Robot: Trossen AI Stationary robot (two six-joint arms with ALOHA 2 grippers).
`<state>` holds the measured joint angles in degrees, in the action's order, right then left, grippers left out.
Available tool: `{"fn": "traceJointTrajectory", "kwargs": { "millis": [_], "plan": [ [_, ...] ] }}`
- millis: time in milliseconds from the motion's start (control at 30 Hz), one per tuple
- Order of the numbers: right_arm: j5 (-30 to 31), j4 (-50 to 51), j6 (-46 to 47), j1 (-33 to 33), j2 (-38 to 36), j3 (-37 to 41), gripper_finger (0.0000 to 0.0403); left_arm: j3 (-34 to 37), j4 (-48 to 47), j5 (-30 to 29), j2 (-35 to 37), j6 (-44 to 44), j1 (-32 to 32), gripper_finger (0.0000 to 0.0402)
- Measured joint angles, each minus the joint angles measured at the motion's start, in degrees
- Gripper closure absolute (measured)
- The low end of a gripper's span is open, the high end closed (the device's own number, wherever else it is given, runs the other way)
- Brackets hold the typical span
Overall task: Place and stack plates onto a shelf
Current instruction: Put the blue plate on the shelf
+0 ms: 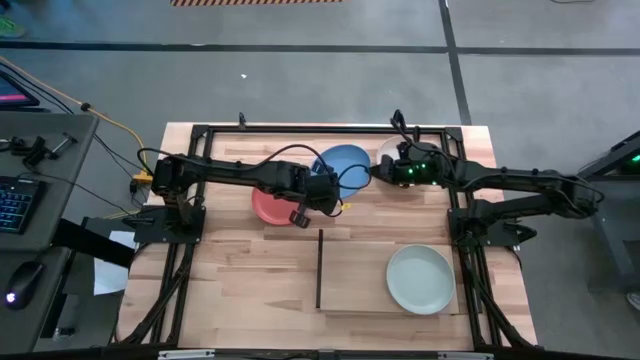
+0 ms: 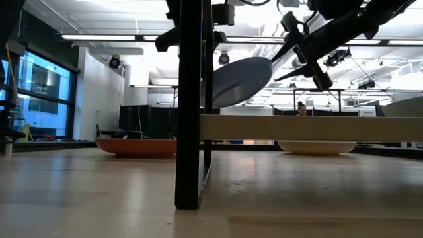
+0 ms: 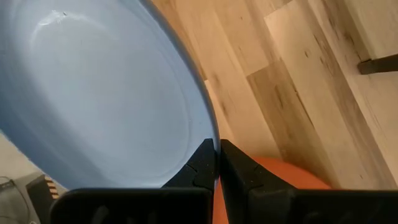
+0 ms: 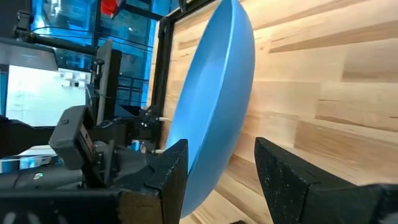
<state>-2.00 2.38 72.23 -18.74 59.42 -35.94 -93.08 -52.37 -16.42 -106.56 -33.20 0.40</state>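
Gripping the round blue plastic plate (image 1: 345, 166) by its near rim, left gripper (image 1: 340, 192) clamped tight, plate lifted off the table and tilted. Just behind and below that gripper, round red plastic plate (image 1: 270, 207) lying on the tabletop. Right gripper (image 1: 378, 171) partly open at the blue plate's opposite edge, not closed on it; cream-white round plate (image 1: 392, 152) just beyond. Flat light-wood shelf (image 1: 360, 275) carrying only the pale blue-grey round plate (image 1: 420, 279): one placed, three left, apparently.
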Motion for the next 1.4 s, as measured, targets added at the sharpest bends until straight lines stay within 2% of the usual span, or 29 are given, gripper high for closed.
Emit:
{"fn": "traceJointTrajectory", "kwargs": {
  "millis": [233,333,533,600,833,1067,1400],
  "plan": [
    [0.5,-0.3,0.0,0.0,1.0,0.0,0.025,0.0,0.5,0.5,0.0,0.9,0.0,0.0396],
    [0.8,-0.3,0.0,0.0,1.0,0.0,0.0283,0.0,0.7,0.5,0.0,1.0,0.0,0.0391],
    [1.7,0.2,-0.1,0.0,1.0,0.0,0.0377,0.0,3.5,1.1,0.0,0.8,-0.1,0.0392],
    [2.1,1.0,-0.4,-0.1,1.0,0.0,0.0394,0.0,4.1,1.1,0.0,-0.4,-0.1,0.0391],
    [2.5,3.9,-0.6,0.0,1.1,0.0,0.0399,0.0,4.2,-2.9,1.1,-2.7,0.0,0.0373],
    [1.5,2.8,-1.6,-2.6,1.0,-0.1,0.0402,-0.1,5.3,-6.0,7.2,-2.5,0.4,0.0344],
    [0.4,6.4,-5.2,-9.7,-0.9,0.0,0.0402,-0.1,4.2,-6.9,18.3,7.3,0.7,0.0318]
  ]
}}
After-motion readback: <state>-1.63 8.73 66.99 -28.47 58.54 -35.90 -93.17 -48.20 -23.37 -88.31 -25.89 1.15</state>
